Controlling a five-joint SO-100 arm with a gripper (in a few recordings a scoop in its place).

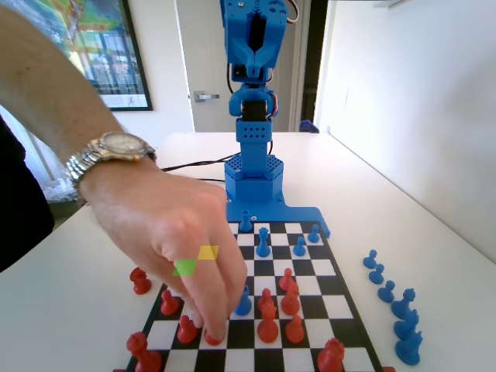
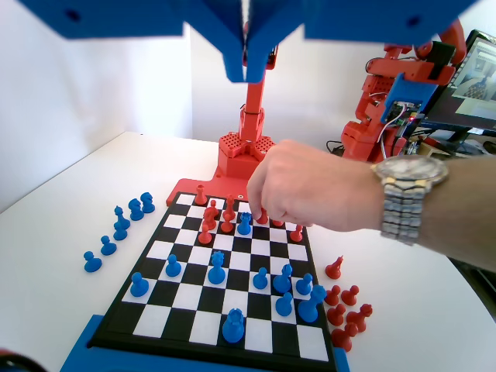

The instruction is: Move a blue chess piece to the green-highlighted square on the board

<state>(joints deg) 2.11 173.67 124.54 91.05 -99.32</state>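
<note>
The blue chess piece (image 1: 243, 301) is standing on the board (image 1: 341, 308) among the red men, right beside a person's hand (image 1: 167, 244) in the fixed view — in the wrist view the same piece (image 2: 244, 225) is sitting just under that hand (image 2: 310, 186), near the far rows. Which blue piece the task means is a guess; this forward one is my pick.

Going left to right in the fixed view: the hand is reaching in from the left, fingertips pinching down at a red piece (image 1: 212, 336) in the near row, and it is covering most of the green-highlighted square (image 1: 184, 267), whose tint is showing over the knuckles. Further right, captured blue pieces (image 1: 391, 310) are lining up off the board.

Up top in the wrist view, the gripper (image 2: 246, 66) is hanging high above the board, its jaws pressed together and holding nothing.

The piece is looking light, stiff and smooth — likely slippery plastic and easy to tip. Pinching it at the narrow neck just under the crowned head looks safest.
</note>
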